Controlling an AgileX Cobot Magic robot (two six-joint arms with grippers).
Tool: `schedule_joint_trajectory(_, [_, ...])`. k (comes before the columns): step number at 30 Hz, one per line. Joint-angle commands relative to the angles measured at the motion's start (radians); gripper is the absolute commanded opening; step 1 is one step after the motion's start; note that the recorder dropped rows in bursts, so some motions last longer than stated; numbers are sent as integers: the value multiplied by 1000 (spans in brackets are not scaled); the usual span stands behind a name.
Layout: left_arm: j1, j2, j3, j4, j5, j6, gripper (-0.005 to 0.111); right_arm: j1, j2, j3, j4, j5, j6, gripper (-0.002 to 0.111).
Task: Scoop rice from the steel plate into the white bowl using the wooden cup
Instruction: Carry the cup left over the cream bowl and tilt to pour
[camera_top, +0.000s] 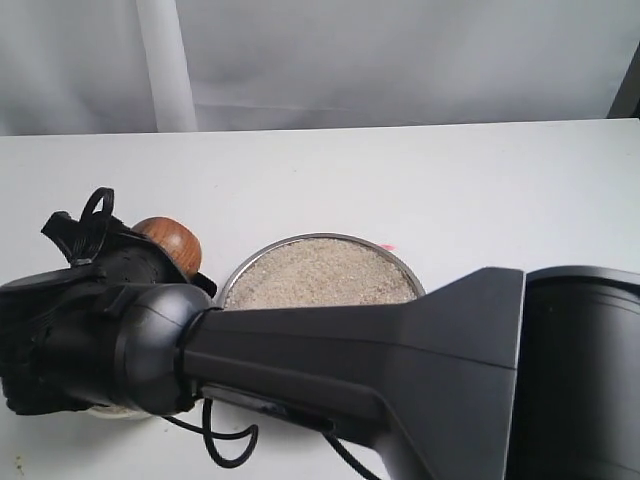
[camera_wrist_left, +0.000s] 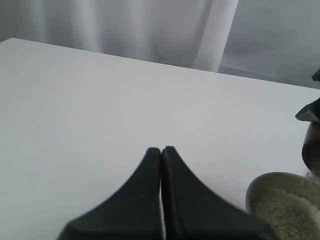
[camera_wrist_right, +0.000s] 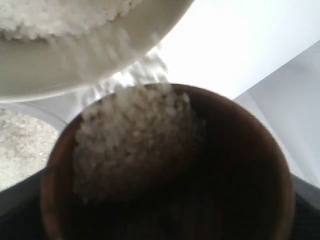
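Closest to the exterior lens, the right arm (camera_top: 400, 350) fills the foreground in black casing, reaching from four o'clock across to nine o'clock. At its tip the right gripper (camera_top: 140, 262) has its fingers clamped on the wooden cup (camera_wrist_right: 235, 150), which sits between them with its rounded reddish-brown body showing above the black fingers. In the right wrist view the cup is tipped. Its dark inside holds a clump of pale rice (camera_wrist_right: 132, 135) that lies against the lower wall and reaches the rim. Blurred grains show between that rim and the white bowl (camera_wrist_right: 75, 70), whose thick cream rim lies just beside the cup's mouth, with more rice heaped inside it.

On the white table (camera_top: 450, 180), the steel plate (camera_top: 318, 237) is filled with beige rice, and the cup hangs at about ten o'clock from it, just past its rim. The left gripper (camera_wrist_left: 161, 150) is pressed closed on nothing, its fingers touching above bare table, near the plate's edge.
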Motion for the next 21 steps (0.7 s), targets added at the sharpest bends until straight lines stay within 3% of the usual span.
schedule_joint_trajectory(1, [-5, -2, -4, -6, -6, -2, 0, 15, -9, -6, -72, 12, 5, 0])
schedule_joint_trajectory(21, [-5, -2, -4, -6, -6, -2, 0, 40, -9, 43, -239, 80, 5, 0])
